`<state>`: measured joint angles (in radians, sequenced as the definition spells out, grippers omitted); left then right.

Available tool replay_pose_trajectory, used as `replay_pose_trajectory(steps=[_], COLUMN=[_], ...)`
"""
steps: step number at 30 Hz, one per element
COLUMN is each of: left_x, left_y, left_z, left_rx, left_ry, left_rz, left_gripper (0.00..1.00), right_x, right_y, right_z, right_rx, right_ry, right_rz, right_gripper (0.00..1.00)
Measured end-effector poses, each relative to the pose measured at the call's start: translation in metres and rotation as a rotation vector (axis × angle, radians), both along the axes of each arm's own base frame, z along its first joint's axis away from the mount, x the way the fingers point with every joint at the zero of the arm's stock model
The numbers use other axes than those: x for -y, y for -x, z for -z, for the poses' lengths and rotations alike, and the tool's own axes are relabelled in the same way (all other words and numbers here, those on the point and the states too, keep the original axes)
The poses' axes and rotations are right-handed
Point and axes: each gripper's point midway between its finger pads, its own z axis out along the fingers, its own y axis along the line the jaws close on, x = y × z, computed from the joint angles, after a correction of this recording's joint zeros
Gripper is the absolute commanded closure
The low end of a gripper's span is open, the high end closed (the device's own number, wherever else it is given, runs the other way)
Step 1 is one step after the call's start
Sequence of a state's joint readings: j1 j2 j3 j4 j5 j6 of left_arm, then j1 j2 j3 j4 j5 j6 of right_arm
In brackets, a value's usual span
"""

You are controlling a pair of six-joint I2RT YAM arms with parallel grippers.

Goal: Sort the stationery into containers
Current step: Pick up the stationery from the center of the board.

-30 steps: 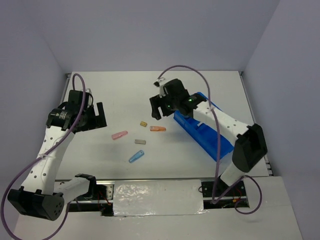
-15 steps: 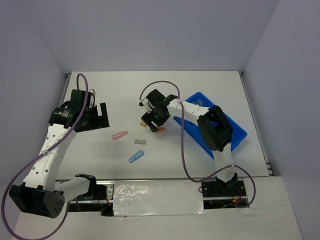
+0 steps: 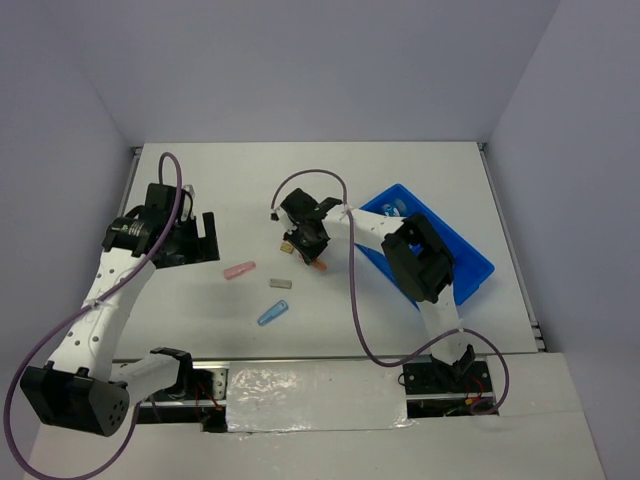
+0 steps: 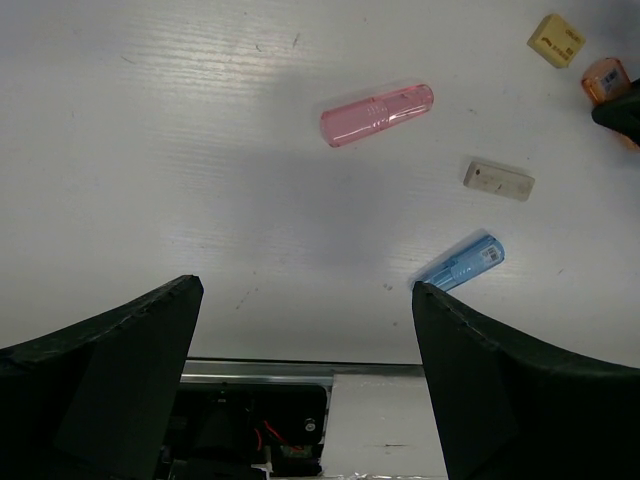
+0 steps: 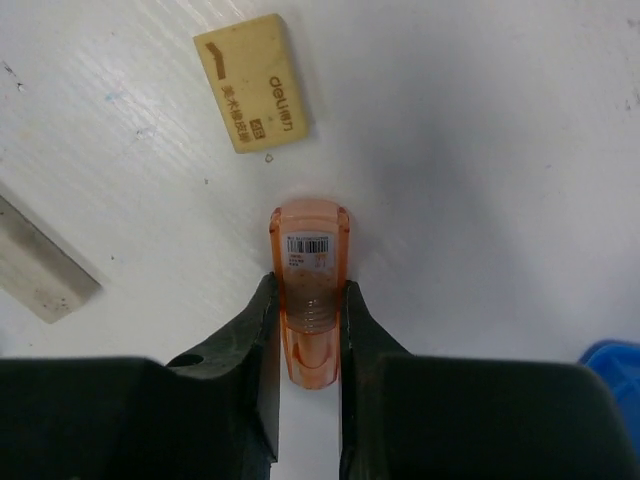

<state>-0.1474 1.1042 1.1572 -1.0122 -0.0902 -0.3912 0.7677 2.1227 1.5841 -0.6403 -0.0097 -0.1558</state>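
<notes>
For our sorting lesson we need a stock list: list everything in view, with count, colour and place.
table: one, white, under everything
tray: one, bright blue, table's right side
orange piece: one, orange, gripped, left of tray
tan eraser: one, tan, beside orange piece
grey block: one, grey, mid-table
pink piece: one, pink, left of grey block
light-blue piece: one, light blue, nearest arm bases
left hand: one, black, open over table's left side
right hand: one, black, shut on orange piece

A white, faintly scuffed surface (image 3: pixel 200 310) sits inside a three-sided booth. The back wall (image 3: pixel 320 70), left wall (image 3: pixel 50 180) and right wall (image 3: pixel 580 180) are plain pale lavender-grey. The light is soft and even. A crinkled silvery strip (image 3: pixel 315 393) runs along the near edge.
</notes>
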Motion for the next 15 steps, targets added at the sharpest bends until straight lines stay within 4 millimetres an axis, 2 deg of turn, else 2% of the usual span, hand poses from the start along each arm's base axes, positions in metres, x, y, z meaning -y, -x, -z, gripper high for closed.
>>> replay_pose_trajectory(steps=[3, 5, 6, 8, 10, 12, 14, 15], left_x=[0.0, 0.0, 0.0, 0.0, 0.0, 0.0, 0.0, -0.001], left_y=[0.0, -0.001, -0.001, -0.002, -0.002, -0.002, -0.003, -0.003], left_z=[0.0, 0.0, 0.0, 0.0, 0.002, 0.005, 0.006, 0.007], left_rx=[0.002, 0.004, 0.005, 0.008, 0.006, -0.001, -0.005, -0.008], left_ry=[0.0, 0.0, 0.0, 0.002, 0.004, 0.006, 0.007, 0.006], left_rz=[0.0, 0.0, 0.0, -0.002, -0.006, -0.013, -0.035, -0.039], left_gripper=[0.01, 0.01, 0.01, 0.01, 0.01, 0.01, 0.01, 0.01], right_x=[0.002, 0.009, 0.015, 0.038, 0.078, 0.144, 0.215, 0.243], right_y=[0.001, 0.006, 0.008, 0.005, -0.01, -0.025, -0.026, -0.019], right_z=[-0.006, -0.018, -0.029, -0.07, -0.116, -0.157, -0.176, -0.172], right_rx=[-0.001, -0.004, -0.006, 0.016, 0.079, 0.181, 0.283, 0.306], right_ry=[-0.02, -0.059, -0.087, -0.19, -0.316, -0.433, -0.51, -0.517], right_rz=[0.065, 0.137, 0.191, 0.363, 0.577, 0.853, 1.119, 1.225], right_gripper=[0.9, 0.89, 0.89, 0.88, 0.87, 0.86, 0.84, 0.84])
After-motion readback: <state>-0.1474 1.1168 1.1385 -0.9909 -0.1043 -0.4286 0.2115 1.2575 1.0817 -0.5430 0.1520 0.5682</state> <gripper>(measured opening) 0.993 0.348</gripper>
